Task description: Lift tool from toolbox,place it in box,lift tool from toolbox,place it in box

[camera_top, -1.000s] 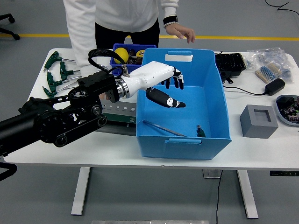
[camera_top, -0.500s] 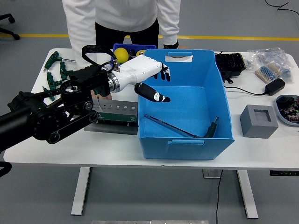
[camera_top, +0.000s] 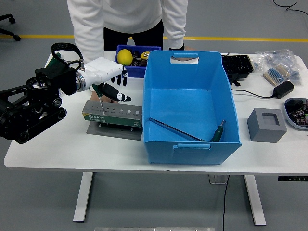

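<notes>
Left hand [camera_top: 109,82] has withdrawn from the box [camera_top: 192,103] to upper left, fingers relaxed, empty, above the toolbox [camera_top: 112,114]. One tool [camera_top: 185,134] lies in the box; second lift pending.

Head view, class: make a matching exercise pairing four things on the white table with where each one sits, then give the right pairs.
Things:
1. long green-handled T-wrench
2. yellow ball
3. grey square block
4. robot's left hand

Places:
A. in the small dark-blue bin at the far side
B. right of the big blue box, on the table
C. lying on the floor of the big blue box
D. above the green-and-grey tool holder, left of the big blue box

Pairs: 1-C, 2-A, 3-B, 4-D
</notes>
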`<state>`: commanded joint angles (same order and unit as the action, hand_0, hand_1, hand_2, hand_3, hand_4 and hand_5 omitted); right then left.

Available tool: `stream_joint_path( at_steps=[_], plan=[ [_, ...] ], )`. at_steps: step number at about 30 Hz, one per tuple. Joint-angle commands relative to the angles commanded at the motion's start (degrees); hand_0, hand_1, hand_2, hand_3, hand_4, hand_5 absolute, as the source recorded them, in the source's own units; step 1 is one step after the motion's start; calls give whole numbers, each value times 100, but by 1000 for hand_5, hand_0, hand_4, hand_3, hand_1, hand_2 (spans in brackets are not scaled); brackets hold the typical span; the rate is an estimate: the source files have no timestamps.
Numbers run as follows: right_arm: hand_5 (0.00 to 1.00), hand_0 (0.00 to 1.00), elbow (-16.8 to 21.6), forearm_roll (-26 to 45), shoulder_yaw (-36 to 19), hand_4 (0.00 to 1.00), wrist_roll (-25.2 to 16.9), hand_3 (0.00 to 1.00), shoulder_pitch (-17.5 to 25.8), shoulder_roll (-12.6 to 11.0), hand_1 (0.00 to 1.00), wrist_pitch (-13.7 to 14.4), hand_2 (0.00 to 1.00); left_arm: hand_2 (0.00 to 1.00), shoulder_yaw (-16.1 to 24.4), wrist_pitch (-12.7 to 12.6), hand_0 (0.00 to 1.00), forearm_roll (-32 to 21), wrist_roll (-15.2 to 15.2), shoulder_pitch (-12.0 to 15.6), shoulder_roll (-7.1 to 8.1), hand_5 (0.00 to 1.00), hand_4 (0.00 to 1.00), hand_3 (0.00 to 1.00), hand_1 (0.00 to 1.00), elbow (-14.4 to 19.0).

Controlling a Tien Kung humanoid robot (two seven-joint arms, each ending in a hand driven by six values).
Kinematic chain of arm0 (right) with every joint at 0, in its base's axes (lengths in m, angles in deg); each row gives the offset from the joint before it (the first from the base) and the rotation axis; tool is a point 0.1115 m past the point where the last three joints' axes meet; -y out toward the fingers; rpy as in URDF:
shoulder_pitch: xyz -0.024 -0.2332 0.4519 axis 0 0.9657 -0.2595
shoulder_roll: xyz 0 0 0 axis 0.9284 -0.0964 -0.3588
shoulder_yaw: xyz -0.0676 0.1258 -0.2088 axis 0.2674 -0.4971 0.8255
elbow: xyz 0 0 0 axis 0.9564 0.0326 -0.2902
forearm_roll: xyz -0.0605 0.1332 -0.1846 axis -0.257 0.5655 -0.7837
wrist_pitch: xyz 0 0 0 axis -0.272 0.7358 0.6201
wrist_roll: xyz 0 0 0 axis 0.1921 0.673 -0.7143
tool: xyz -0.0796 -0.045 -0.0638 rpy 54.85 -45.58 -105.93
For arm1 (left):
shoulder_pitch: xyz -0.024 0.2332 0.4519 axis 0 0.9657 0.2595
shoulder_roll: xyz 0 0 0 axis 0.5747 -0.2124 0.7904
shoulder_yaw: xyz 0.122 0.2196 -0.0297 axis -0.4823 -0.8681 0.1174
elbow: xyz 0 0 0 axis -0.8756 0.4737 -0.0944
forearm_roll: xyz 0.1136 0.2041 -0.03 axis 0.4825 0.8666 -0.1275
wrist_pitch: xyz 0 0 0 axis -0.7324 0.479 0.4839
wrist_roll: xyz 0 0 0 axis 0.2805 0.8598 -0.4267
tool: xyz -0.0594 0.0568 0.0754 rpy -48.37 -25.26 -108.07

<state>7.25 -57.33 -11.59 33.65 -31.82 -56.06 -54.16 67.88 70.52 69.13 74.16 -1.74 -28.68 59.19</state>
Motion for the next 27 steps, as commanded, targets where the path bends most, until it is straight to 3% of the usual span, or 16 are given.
stream_joint_path(
  at_steps=[7, 17, 27],
  plan=[
    [759, 734, -1, -9, -10, 890, 3, 642, -9, 1, 729, 3, 791, 646, -242, 50, 538, 229, 179, 18, 36, 668, 880, 509, 606, -129],
    [759, 734, -1, 7, 3, 890, 1, 642, -21, 2, 728, 4, 791, 636, -400, 109, 545, 579, 198, 5, 12, 692, 866, 487, 603, -323],
    [755, 733, 3, -41, -22, 888, 14, 642, -32, -5, 727, 1, 790, 555, -335, 167, 545, 970, 187, 19, 21, 704, 857, 403, 563, -591]
  ],
)
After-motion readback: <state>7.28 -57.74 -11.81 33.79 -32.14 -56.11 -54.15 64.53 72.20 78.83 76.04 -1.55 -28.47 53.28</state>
